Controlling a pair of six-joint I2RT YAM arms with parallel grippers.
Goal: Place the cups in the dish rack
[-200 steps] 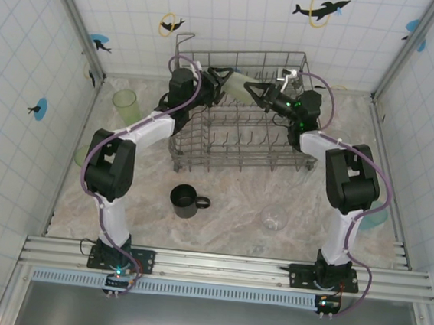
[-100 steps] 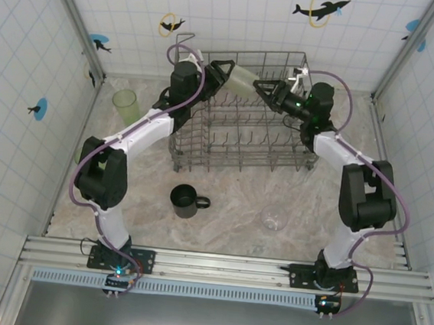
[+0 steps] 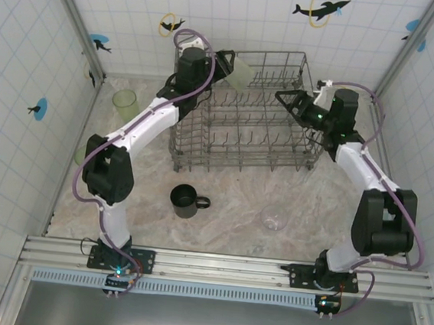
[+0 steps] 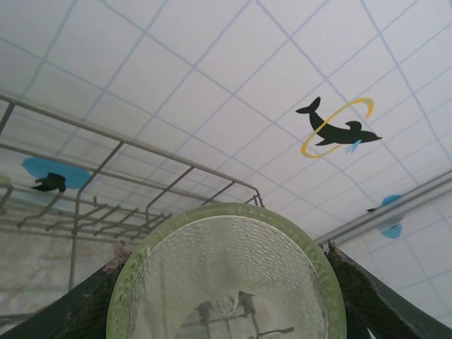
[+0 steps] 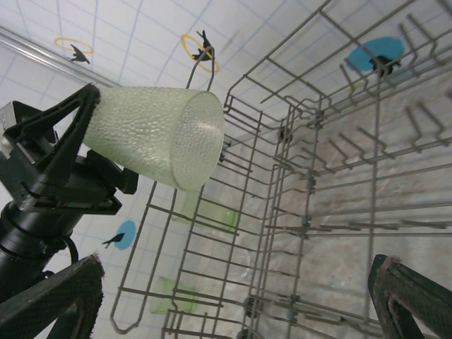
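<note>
My left arm [image 3: 148, 121] and right arm [image 3: 363, 165]
White links, black joints, purple cables [image 3: 182, 32]; black triangular fingers [image 5: 53, 296] with mesh-textured pads.

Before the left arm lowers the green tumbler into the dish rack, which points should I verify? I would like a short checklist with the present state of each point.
1. Left tool holds the green tumbler, a finger on each side: ok.
2. Right tool open and apart from the tumbler: ok.
3. Tumbler above the dish rack, near its far left corner: ok.
4. Tumbler's mouth turned downward: not ok; it lies sideways, mouth toward the right tool.
5. Grip firm enough for turning the tumbler: cannot tell.
</note>
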